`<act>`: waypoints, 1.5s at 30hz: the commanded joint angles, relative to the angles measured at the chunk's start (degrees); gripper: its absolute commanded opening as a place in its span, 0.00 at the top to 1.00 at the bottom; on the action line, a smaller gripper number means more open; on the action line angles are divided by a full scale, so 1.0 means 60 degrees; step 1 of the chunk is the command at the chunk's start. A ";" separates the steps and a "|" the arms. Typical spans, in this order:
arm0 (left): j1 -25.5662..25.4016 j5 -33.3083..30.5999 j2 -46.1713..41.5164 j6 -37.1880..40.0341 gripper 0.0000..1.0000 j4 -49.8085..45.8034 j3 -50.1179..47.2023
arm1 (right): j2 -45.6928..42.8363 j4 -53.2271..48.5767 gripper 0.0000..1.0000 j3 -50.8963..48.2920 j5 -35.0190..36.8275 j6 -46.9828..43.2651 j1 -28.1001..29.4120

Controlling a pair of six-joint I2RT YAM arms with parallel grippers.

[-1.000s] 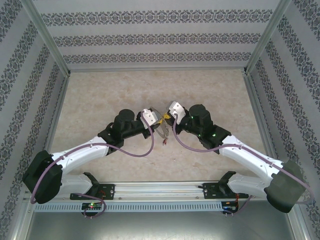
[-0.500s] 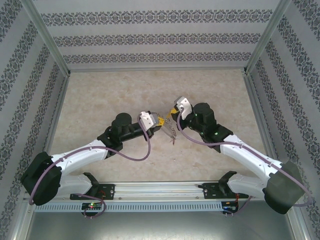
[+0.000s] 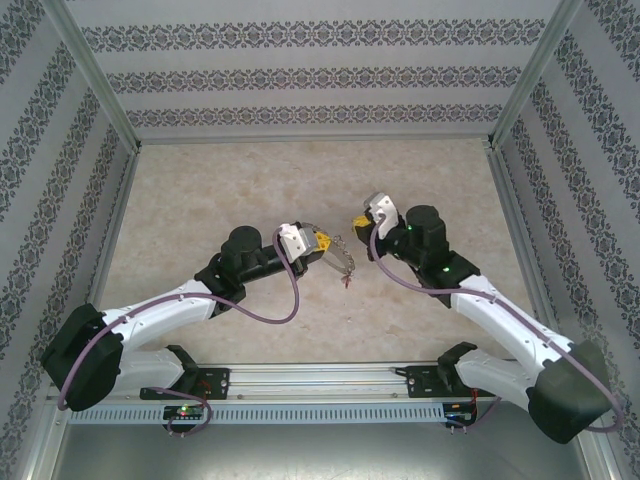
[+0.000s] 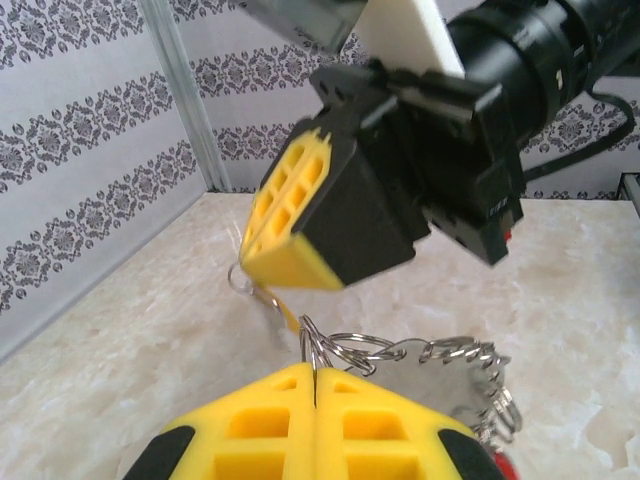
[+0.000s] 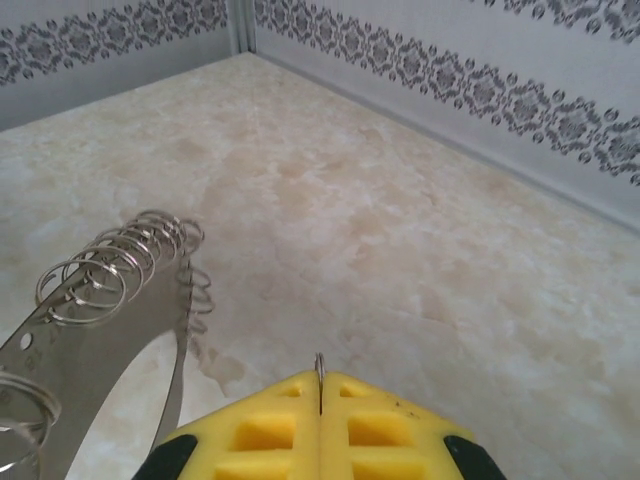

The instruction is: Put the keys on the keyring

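**Separation of the grippers while the ring is kept on the left**

Distance has been opened between the two arms: a second ago the fingertips were almost touching over the ring, and now they are held apart, the right one drawn back and to the right.

On the left, the left gripper (image 3: 318,240) is seen with its yellow fingers pressed together on the rim of the large silver metal keyring fringed with small wire links (image 3: 341,254), which is held above the pale marbled table top (image 3: 250,180); a small red-headed key (image 3: 345,283) is seen dangling under it, so one key is judged already threaded.

On the right, the right gripper (image 3: 360,220) is clamped on a thin wire loop carrying an orange-yellow key (image 4: 285,310); whether that key touches the keyring cannot be told.

No true container is involved; the keyring serves as the holder.
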 commanded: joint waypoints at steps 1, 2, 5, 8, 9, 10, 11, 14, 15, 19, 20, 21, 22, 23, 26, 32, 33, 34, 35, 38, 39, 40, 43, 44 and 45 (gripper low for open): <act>-0.0108 0.0373 -0.0220 0.0653 1.00 -0.0097 0.0088 | -0.0431 -0.0146 1.00 -0.0059 -0.1300 -0.0682 -0.0402; -0.0122 0.0454 -0.0222 0.0907 1.00 -0.0319 0.0123 | -0.0471 -0.0237 1.00 -0.0027 -0.1558 -0.0854 -0.0451; -0.0181 0.0453 -0.0289 0.1602 1.00 -0.0781 0.0060 | -0.0470 -0.0944 1.00 0.0231 -0.2574 -0.1811 -0.0483; -0.0181 0.0291 -0.0279 0.1876 1.00 -0.0965 0.0023 | -0.0301 -0.1645 1.00 0.0576 -0.3537 -0.2401 -0.0482; -0.0177 0.0298 -0.0255 0.1889 1.00 -0.0986 0.0039 | -0.0235 -0.1781 1.00 0.0682 -0.3784 -0.2492 -0.0483; -0.0181 0.0351 -0.0236 0.1887 1.00 -0.0998 0.0049 | -0.0190 -0.1826 1.00 0.0737 -0.3998 -0.2524 -0.0467; -0.0181 0.0378 -0.0202 0.1876 1.00 -0.1009 0.0068 | -0.0187 -0.1821 1.00 0.0753 -0.4156 -0.2557 -0.0450; -0.0181 0.0419 -0.0149 0.1806 1.00 -0.0965 0.0058 | -0.0202 -0.1914 1.00 0.0818 -0.4333 -0.2710 -0.0331; -0.0181 0.0419 -0.0158 0.1791 1.00 -0.0929 0.0030 | -0.0198 -0.2036 1.00 0.0874 -0.4310 -0.2839 -0.0290; -0.0181 0.0417 -0.0135 0.1752 1.00 -0.0893 0.0064 | -0.0071 -0.2501 1.00 0.1058 -0.4126 -0.3274 -0.0107; -0.0181 0.0434 -0.0112 0.1758 1.00 -0.0944 0.0102 | -0.0032 -0.2529 1.00 0.1076 -0.3949 -0.3345 -0.0049; -0.0181 0.0453 -0.0092 0.1776 1.00 -0.1011 0.0139 | -0.0005 -0.2519 1.00 0.1076 -0.3701 -0.3355 -0.0022; -0.0181 0.0476 -0.0065 0.1804 1.00 -0.1111 0.0195 | 0.0007 -0.2509 1.00 0.1091 -0.3481 -0.3322 -0.0034; -0.0181 0.0479 -0.0055 0.1838 1.00 -0.1245 0.0230 | 0.0044 -0.2539 1.00 0.1115 -0.3344 -0.3326 -0.0054; -0.0182 0.0379 -0.0086 0.1976 1.00 -0.1741 0.0269 | 0.0091 -0.2756 1.00 0.1184 -0.3050 -0.3418 -0.0143; -0.0116 -0.0047 -0.0632 0.2787 1.00 -0.3806 0.0270 | 0.0495 -0.4924 1.00 0.1766 -0.2351 -0.4299 -0.0467; -0.0061 -0.0048 -0.0808 0.2873 1.00 -0.4088 0.0274 | 0.0570 -0.5265 1.00 0.1889 -0.1980 -0.4433 -0.0468; 0.0013 -0.0055 -0.1012 0.2923 1.00 -0.4423 0.0280 | 0.0642 -0.5591 1.00 0.2020 -0.1598 -0.4562 -0.0468; 0.0112 -0.0057 -0.1281 0.2983 1.00 -0.4772 0.0290 | 0.0730 -0.5952 1.00 0.2204 -0.1271 -0.4679 -0.0468; 0.0503 -0.0076 -0.2032 0.3111 1.00 -0.5850 0.0379 | 0.1061 -0.6950 1.00 0.2644 -0.0527 -0.4908 -0.0476; 0.0630 -0.0037 -0.2241 0.3199 1.00 -0.6278 0.0475 | 0.1146 -0.7237 1.00 0.2740 -0.0342 -0.4915 -0.0470; 0.0769 0.0042 -0.2432 0.3352 1.00 -0.6785 0.0622 | 0.1285 -0.7573 1.00 0.2864 -0.0102 -0.4849 -0.0471; 0.1039 0.0159 -0.2845 0.3832 1.00 -0.8334 0.1148 | 0.1889 -0.9041 1.00 0.3442 0.0892 -0.4661 -0.0449; 0.1102 0.0184 -0.2933 0.3957 1.00 -0.8635 0.1255 | 0.2066 -0.9410 1.00 0.3555 0.1251 -0.4604 -0.0440; 0.1169 0.0224 -0.3009 0.4019 1.00 -0.8796 0.1304 | 0.2167 -0.9659 1.00 0.3612 0.1496 -0.4595 -0.0439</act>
